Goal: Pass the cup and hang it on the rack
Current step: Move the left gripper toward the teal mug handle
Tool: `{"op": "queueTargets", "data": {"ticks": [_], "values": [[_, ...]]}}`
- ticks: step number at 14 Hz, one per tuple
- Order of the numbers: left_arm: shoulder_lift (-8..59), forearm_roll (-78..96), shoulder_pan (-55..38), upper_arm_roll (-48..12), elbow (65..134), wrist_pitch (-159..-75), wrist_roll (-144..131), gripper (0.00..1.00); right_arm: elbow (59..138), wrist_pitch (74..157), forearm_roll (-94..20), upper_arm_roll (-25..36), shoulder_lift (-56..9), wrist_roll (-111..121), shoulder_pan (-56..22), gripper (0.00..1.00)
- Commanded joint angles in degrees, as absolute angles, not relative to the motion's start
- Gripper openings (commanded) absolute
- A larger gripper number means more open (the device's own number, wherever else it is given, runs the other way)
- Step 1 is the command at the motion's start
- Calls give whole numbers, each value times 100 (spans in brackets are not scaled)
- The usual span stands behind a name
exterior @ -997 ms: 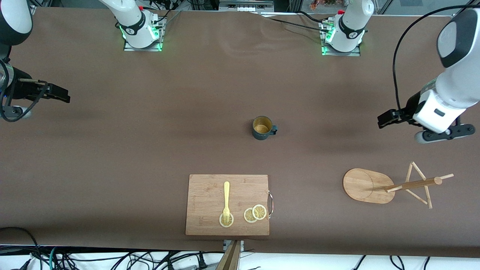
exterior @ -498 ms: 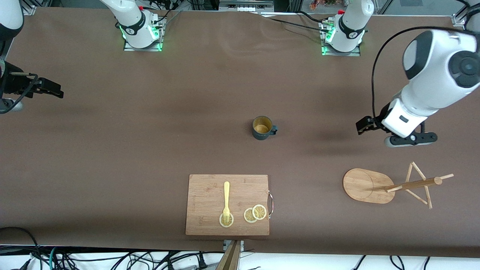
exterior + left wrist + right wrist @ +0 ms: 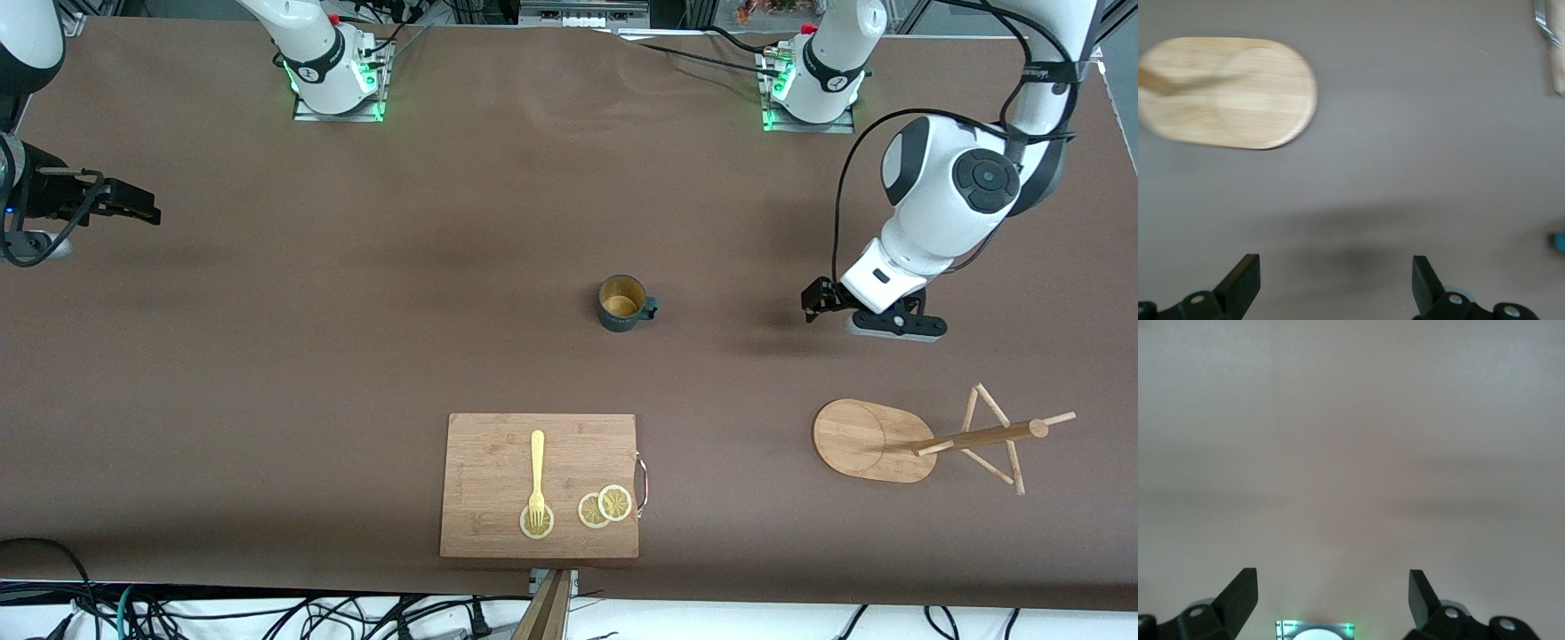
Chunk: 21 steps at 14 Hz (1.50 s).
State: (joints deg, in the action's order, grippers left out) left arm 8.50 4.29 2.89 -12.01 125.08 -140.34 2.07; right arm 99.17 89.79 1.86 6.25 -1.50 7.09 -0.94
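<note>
Teal cup (image 3: 624, 304) standing upright mid-table (image 3: 356, 311), tan inside, nothing visible in it, handle pointing toward the left arm's end. Left gripper (image 3: 813, 300) hovering over bare table between cup and rack (image 3: 925, 438), fingers (image 3: 1245, 285) spread wide, holding nothing. Right gripper (image 3: 133, 204) waiting over the right arm's end, fingers (image 3: 1241, 593) likewise wide apart and empty. Rack standing upright on its base, nearer the front camera. Cutting board (image 3: 489, 516) carrying a fork (image 3: 536, 476) and lemon slices (image 3: 605, 507).
</note>
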Motion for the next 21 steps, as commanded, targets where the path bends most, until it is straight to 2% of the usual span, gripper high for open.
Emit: {"op": "queueTargets", "data": {"ticks": [1,6,10,17,21], "values": [[816,1770,351,-1204,12885,-14317,2233,100,9976,8930,281,545,-52,721,9,100],[1396,4293,492,-1274,12885,-14221,6697,100,9976,8930,272,510,-70,712,9,100],[1871,5526,536,-1379,12867,-13782,9757,100,9976,8877,272,484,-44,721,9,100],[2478,7889,554,-1775,12788,-12991,12697,100,9765,8886,211,527,-88,747,26,100],[2890,8761,536,-2030,12665,-12806,13946,100,8985,8974,211,527,-596,712,44,100]]}}
